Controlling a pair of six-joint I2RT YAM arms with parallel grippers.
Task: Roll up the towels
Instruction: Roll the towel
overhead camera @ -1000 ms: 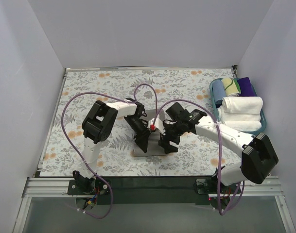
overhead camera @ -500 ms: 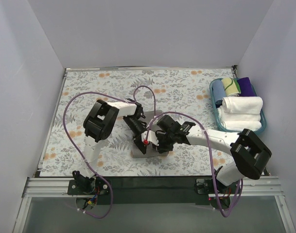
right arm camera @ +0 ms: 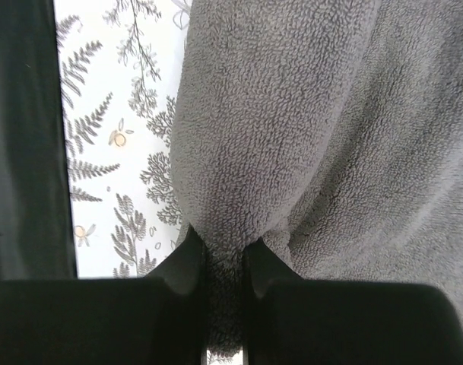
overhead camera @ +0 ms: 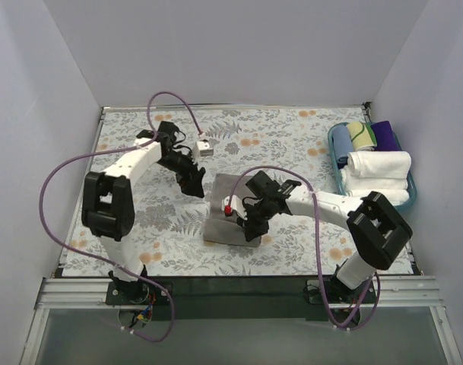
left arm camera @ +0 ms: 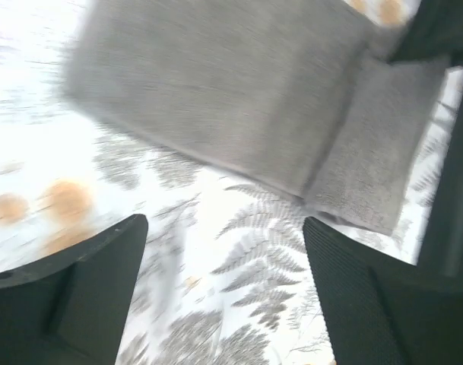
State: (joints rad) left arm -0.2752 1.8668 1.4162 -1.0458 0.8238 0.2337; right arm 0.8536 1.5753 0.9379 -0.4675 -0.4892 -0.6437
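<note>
A grey-brown towel [overhead camera: 222,226] lies folded in the middle of the floral table covering. My right gripper [overhead camera: 251,222] sits over its right part. In the right wrist view it [right arm camera: 225,258] is shut on a pinched fold of the towel [right arm camera: 292,114]. My left gripper [overhead camera: 194,188] hovers just off the towel's upper left corner. In the left wrist view it [left arm camera: 223,293] is open with only the floral cloth between its fingers [left arm camera: 79,289]. The towel [left arm camera: 216,91] lies ahead of it, blurred, with a folded flap on the right.
A blue basket [overhead camera: 334,148] at the right edge holds rolled white towels [overhead camera: 379,163] and coloured rolls [overhead camera: 362,133]. White walls close in the table on three sides. Purple cables loop above both arms.
My left gripper let go of the towel, opened and swung up and left. My right gripper moved down onto the towel and shut on a fold of it.
</note>
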